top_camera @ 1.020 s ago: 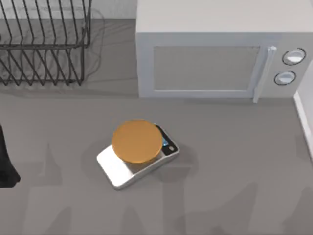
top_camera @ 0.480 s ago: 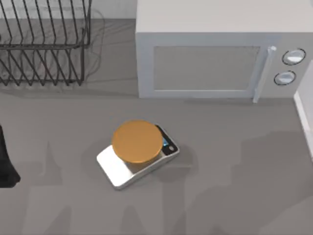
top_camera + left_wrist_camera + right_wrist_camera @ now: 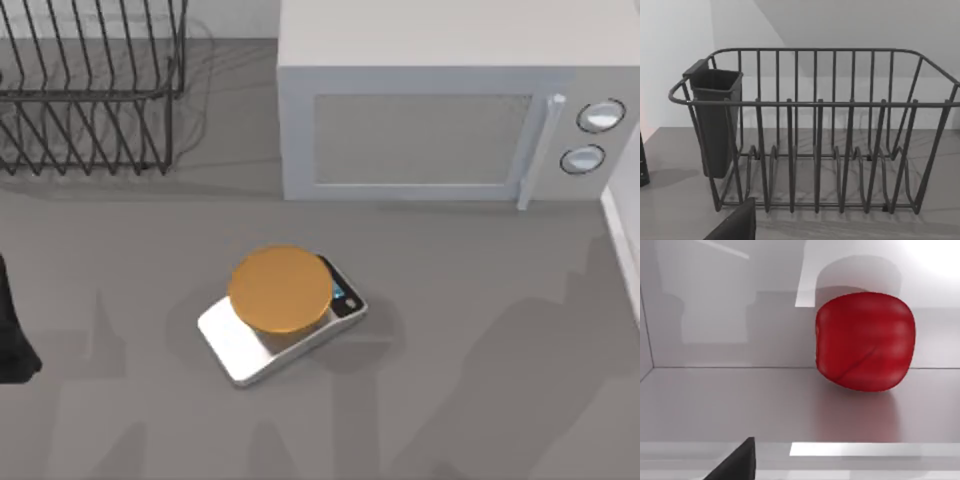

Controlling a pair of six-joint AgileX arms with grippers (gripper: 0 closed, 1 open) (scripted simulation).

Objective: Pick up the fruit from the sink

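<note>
Fruit (image 3: 865,341) sits near sink (image 3: 740,405) wall, floor open beside; finger spread cannot be told.

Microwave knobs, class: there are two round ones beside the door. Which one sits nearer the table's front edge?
The lower knob, directly below the upper knob on the microwave panel, right of the door handle.
</note>
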